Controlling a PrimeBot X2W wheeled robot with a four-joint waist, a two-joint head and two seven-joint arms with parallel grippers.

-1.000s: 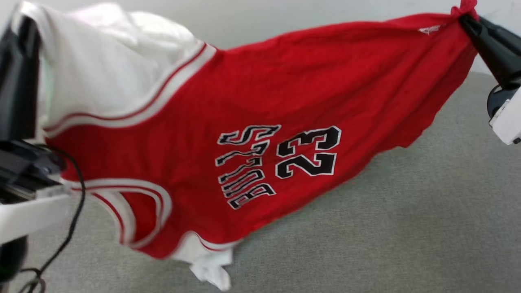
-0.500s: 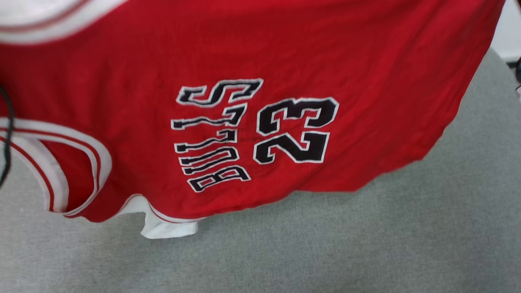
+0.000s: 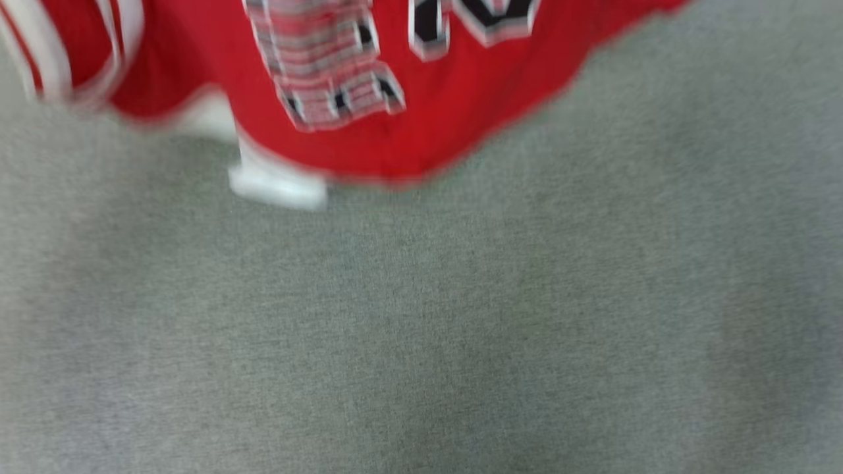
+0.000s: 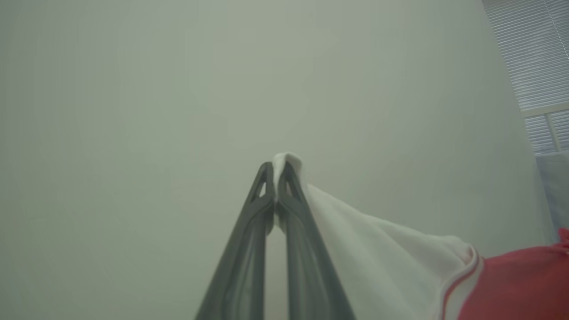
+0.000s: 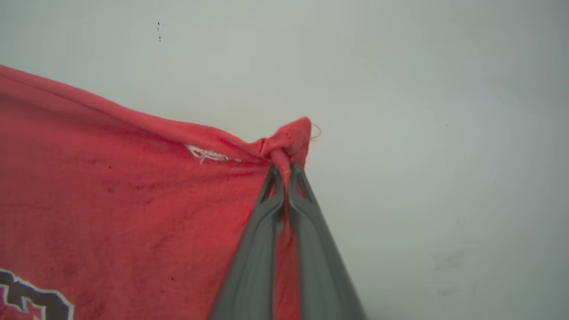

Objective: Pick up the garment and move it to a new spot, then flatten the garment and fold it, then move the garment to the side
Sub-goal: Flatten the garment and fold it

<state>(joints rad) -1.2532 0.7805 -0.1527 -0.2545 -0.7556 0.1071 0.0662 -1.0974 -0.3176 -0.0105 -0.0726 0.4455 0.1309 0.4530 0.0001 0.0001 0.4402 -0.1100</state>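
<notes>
The garment (image 3: 461, 105) is a red jersey with white sleeves and black-and-white lettering. It hangs lifted, its lower edge showing blurred along the top of the head view above the grey surface. In the left wrist view my left gripper (image 4: 276, 171) is shut on a pinch of the garment's white sleeve (image 4: 378, 249), with red cloth at the lower right. In the right wrist view my right gripper (image 5: 286, 171) is shut on a bunched red corner of the garment (image 5: 133, 186), which spreads away to the left.
A grey fabric-covered surface (image 3: 461, 329) lies below the hanging garment. Both wrist views face a pale wall (image 4: 178, 89). A window with slatted blinds (image 4: 533, 58) stands at the upper right of the left wrist view.
The head camera has tipped downward, so the garment has slid up and mostly out of the picture and both arms have left it. Both grips on the garment look unchanged.
</notes>
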